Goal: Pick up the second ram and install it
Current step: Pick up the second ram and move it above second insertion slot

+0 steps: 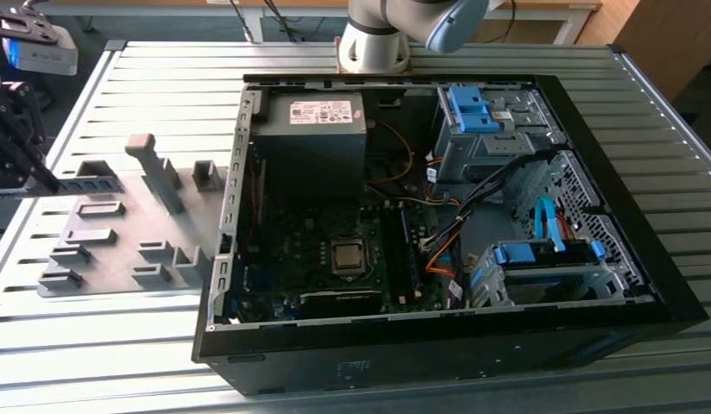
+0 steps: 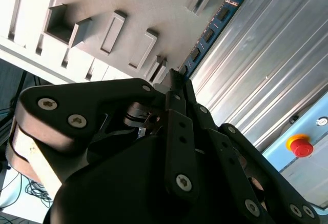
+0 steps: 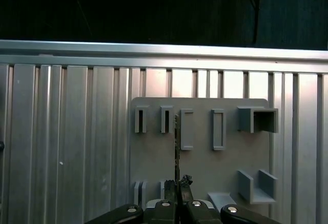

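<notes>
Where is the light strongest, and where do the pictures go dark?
Second wrist view: glare on the ribbed table, the gripper a dark mass. First wrist view: black band beyond the table edge. Exterior view: inside the computer case it is shaded.

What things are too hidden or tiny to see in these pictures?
1. First wrist view: the second ram sits edge-on in the pincer, so its chips and label are hidden.
2. Second wrist view: the pincer's dark body covers the second ram's near end.
3. Exterior view: the left edge cuts off the pincer. The motherboard slots are too small and dark to tell full from empty.
</notes>
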Motion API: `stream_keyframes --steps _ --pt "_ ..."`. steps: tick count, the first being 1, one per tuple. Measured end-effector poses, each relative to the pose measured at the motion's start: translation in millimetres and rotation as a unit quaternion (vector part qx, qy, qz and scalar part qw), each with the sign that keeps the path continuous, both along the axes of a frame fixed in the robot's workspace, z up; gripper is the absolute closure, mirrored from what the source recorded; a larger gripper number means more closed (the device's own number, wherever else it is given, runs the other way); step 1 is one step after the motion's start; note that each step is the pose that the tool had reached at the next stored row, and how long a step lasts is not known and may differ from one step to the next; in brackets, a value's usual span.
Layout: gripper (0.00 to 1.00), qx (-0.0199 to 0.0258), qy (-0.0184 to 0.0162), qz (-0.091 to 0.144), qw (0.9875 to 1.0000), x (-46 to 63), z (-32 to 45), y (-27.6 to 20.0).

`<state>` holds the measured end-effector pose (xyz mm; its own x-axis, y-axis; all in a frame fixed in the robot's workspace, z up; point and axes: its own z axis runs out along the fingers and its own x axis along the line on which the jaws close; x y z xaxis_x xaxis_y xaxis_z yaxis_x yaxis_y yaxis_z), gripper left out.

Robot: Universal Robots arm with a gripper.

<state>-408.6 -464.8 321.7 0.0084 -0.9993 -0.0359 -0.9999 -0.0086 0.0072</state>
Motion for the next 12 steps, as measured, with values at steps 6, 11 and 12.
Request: stream_keyframes --steps 6,11,12 --pt "0.86 0.0 0.0 0.0 1.0 0.0 3.1 0.0" --pt "0.86 0.0 -0.0001 0.0 1.0 0.0 5.7 0.0" --pt "0.86 0.0001 -0.0001 0.0 1.0 0.0 6.0 0.0"
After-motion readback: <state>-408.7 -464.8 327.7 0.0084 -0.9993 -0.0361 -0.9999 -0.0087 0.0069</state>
